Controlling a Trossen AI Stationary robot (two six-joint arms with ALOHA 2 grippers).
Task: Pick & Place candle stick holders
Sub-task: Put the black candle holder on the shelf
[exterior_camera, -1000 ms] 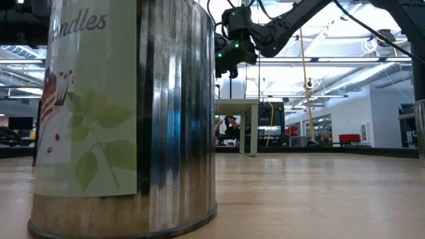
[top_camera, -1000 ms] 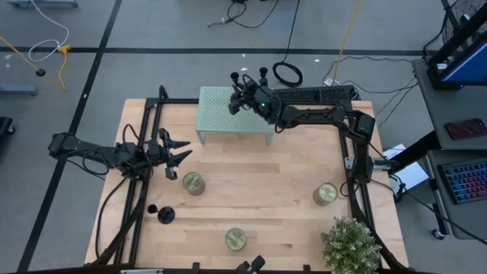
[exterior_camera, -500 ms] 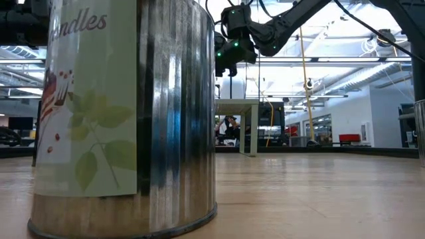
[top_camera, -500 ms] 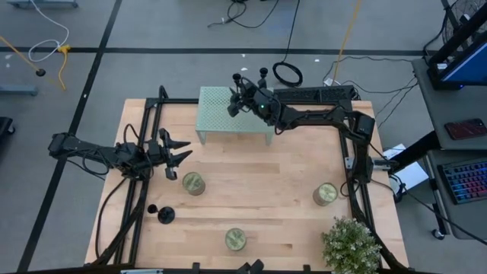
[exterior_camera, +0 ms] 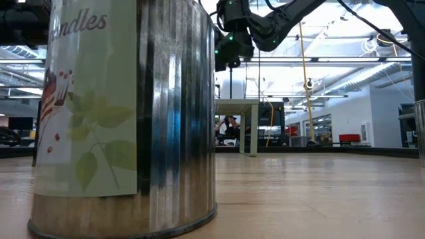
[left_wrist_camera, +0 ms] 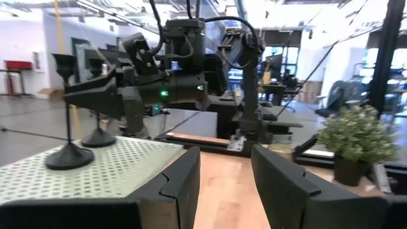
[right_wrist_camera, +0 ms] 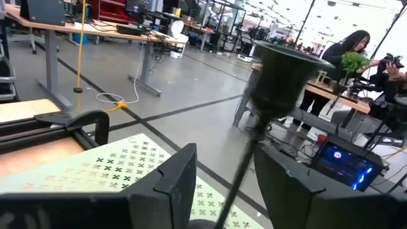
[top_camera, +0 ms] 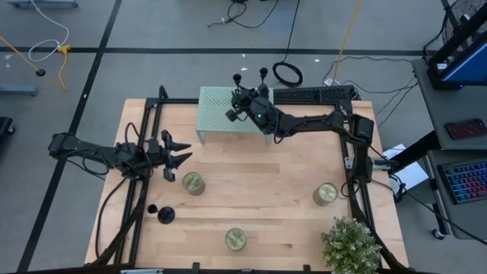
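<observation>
From above, the right gripper [top_camera: 240, 106] is hanging over the far end of the pale green perforated stand [top_camera: 221, 114], next to two candle stick holders [top_camera: 262, 74] that are standing at the stand's back edge. Whether its fingers are gripping anything cannot be told from this height. The right wrist view is filling that in: the two dark fingers [right_wrist_camera: 166, 184] are spread apart, with the stem and cup of a tilted-looking holder [right_wrist_camera: 280, 73] rising in the gap between them, untouched as far as can be seen.

The left wrist view is showing both holders upright on the perforated top [left_wrist_camera: 76, 166], one nearer [left_wrist_camera: 65, 130] and one behind it.

The third holder [top_camera: 164, 215] is sitting on the wooden table [top_camera: 289, 183] near the left edge, visible only from overhead. The left gripper [top_camera: 179, 152] is waiting above the table's left side, fingers partly open and empty.

In the low view a large candle tin [exterior_camera: 123, 113] is blocking most of the scene.
</observation>
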